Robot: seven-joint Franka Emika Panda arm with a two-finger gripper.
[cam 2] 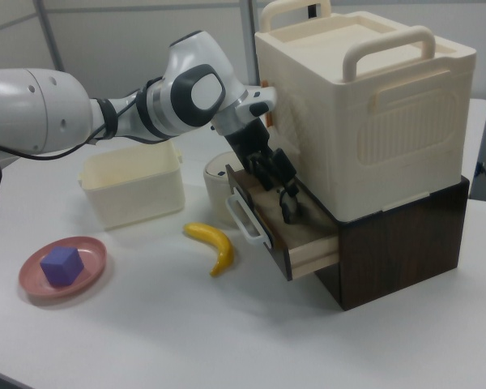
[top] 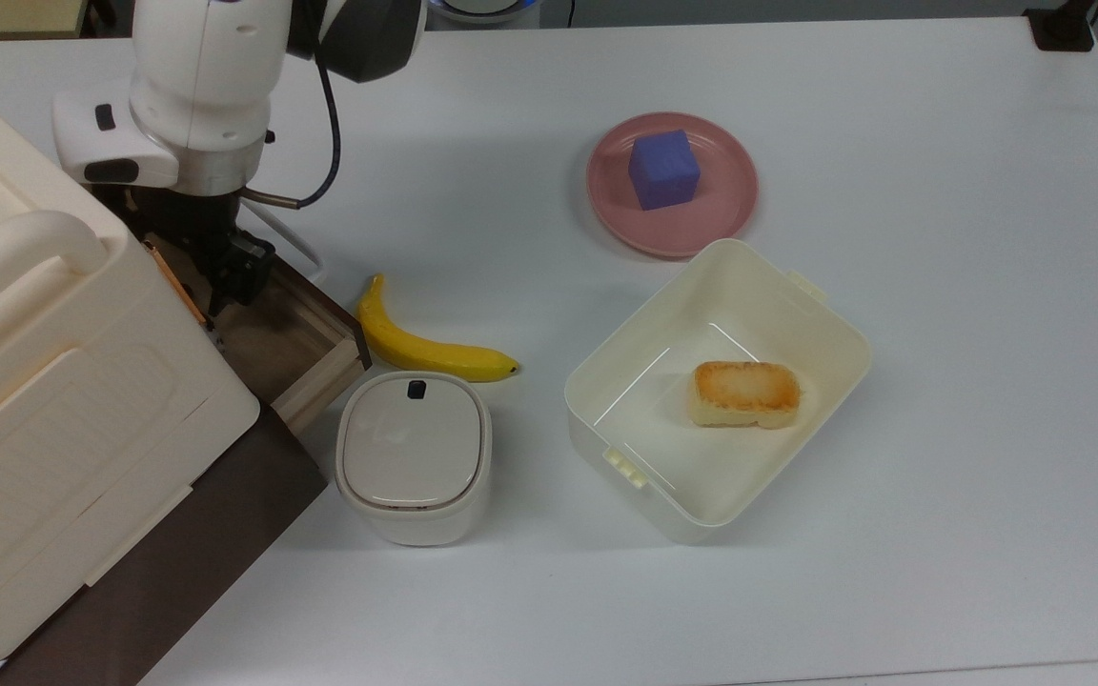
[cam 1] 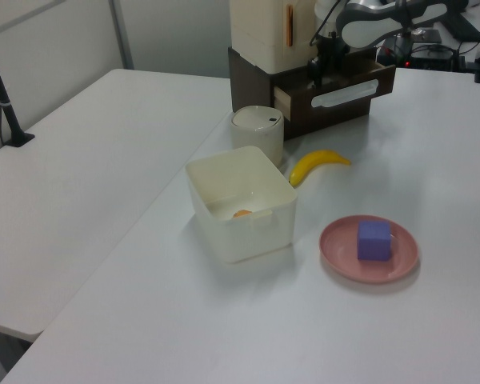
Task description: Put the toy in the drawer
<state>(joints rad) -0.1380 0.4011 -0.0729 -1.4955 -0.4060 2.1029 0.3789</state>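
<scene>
The drawer (top: 294,335) stands pulled out of the dark brown cabinet, showing its light-wood floor, dark front panel (cam 2: 263,237) and white loop handle. My gripper (top: 230,274) hangs just above the drawer's inner part, close to the cream case. In the right view the gripper (cam 2: 279,190) points down into the drawer. A small dark piece with a pale spot (cam 2: 290,209) sits at its lower end; I cannot tell whether that is the toy or part of the hand. In the left view the gripper (cam 1: 314,72) is over the drawer (cam 1: 344,94).
A yellow banana (top: 416,349) lies just outside the drawer front. A lidded white canister (top: 413,455) stands by the cabinet corner. An open cream box (top: 856,335) holds a bread piece. A purple cube (top: 663,170) sits on a pink plate (top: 732,217). A large cream case (top: 53,381) tops the cabinet.
</scene>
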